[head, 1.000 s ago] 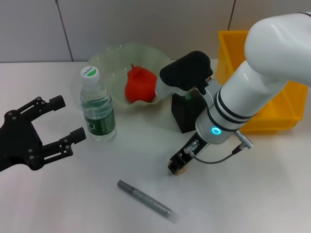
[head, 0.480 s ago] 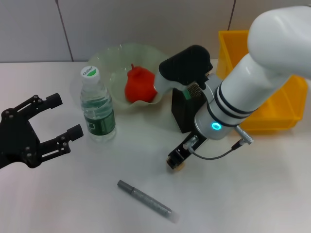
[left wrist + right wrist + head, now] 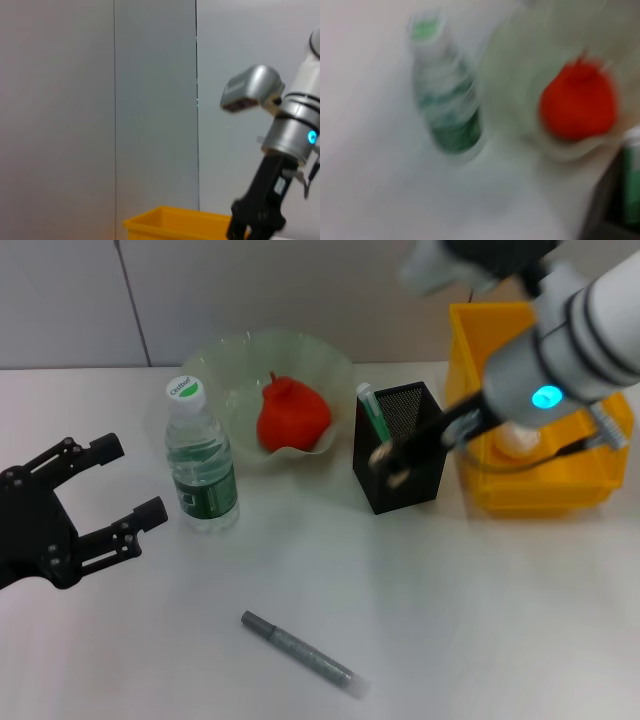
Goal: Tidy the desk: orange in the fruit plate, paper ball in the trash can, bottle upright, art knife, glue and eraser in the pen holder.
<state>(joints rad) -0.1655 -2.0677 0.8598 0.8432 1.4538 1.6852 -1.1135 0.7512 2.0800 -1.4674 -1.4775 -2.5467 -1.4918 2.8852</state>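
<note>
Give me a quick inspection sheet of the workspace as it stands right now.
Surface: white desk, mostly bare.
Job's things: orange in fruit plate; bottle upright; glue standing in pen holder; art knife lying on desk; yellow trash can at right.
Clutter: nothing seen.
Grippers: left tool open, hovering beside bottle; right tool raised in front of pen holder, something small between its tips.
Cables: grey cable near right wrist.
Surroundings: grey wall panels.

The right gripper (image 3: 252,231) hangs by the black pen holder, before a grey panelled wall (image 3: 100,100)
</note>
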